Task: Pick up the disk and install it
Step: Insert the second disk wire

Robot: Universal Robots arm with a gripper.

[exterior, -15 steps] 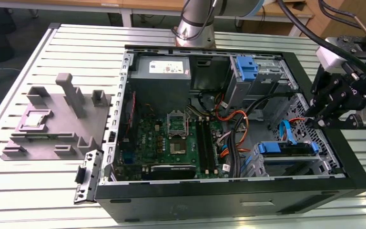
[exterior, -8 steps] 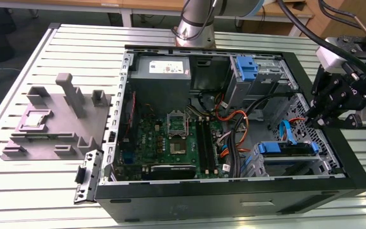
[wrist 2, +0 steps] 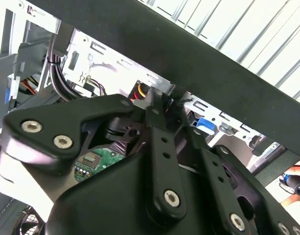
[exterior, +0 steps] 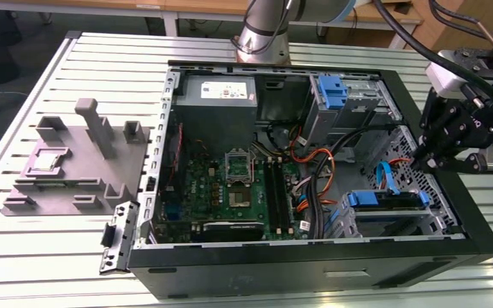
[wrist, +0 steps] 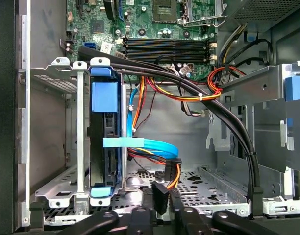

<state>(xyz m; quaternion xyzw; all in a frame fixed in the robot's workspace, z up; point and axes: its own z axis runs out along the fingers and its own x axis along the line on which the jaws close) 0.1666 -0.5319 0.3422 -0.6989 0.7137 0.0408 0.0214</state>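
1. Claw [exterior: 426,160]: it hangs at the end of the arm over the wall of the open computer case [exterior: 477,250] on the exterior view's right. In the second wrist view the claw [wrist 2: 162,103] is seen from behind its black linkage, and I cannot tell from that whether it is spread or pressed together. In the first wrist view it looks to be holding a black cable plug with orange wires.
2. Nearest things: black and orange cable bundles [wrist: 189,88] run across the case interior just in front of me. A light-blue flat cable [wrist: 150,144] loops out beside the drive cage [wrist: 57,73].
3. The disk [exterior: 384,200]: it sits in the drive cage at the case's front corner, apart from the claw, towards the exterior view's left of it and closer to that camera. Blue carrier rails frame it.
4. Key relation: in the first wrist view the disk [wrist: 98,147] stands on edge between the cage uprights. Its long axis runs along them, and the blue carrier tab [wrist: 105,95] is at the end towards the motherboard [wrist: 140,19].
5. Judgement: the disk looks already seated in its bay.
6. Also noted: a second blue bracket [exterior: 332,90] in the far bay, and a grey fixture [exterior: 75,160] on the slatted desk [exterior: 24,256].
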